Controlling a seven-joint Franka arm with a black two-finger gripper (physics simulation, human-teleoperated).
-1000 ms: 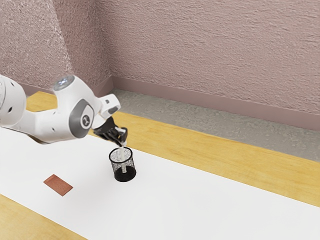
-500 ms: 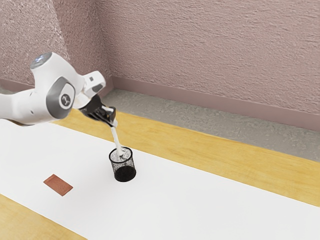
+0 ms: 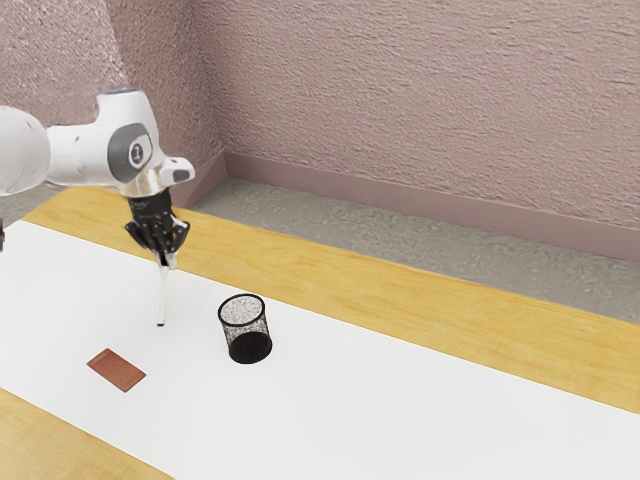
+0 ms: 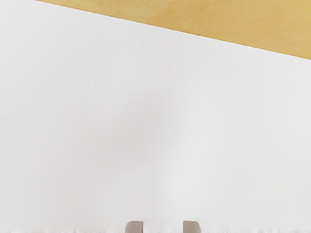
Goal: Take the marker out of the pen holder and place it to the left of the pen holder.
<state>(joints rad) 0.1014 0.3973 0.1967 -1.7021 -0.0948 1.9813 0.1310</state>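
One gripper (image 3: 168, 262), aimed down, marker (image 3: 162, 298) nearly upright

The marker (image 3: 162, 292) is white, the pen holder (image 3: 250, 348) black mesh

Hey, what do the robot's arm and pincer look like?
The arm is white with smooth, rounded segments; a dark grey cover at one joint bears a round emblem. The pincer is black and narrows toward its tips.

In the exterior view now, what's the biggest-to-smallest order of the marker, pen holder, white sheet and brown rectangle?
1. White sheet
2. Pen holder
3. Brown rectangle
4. Marker, long but thin, so least area
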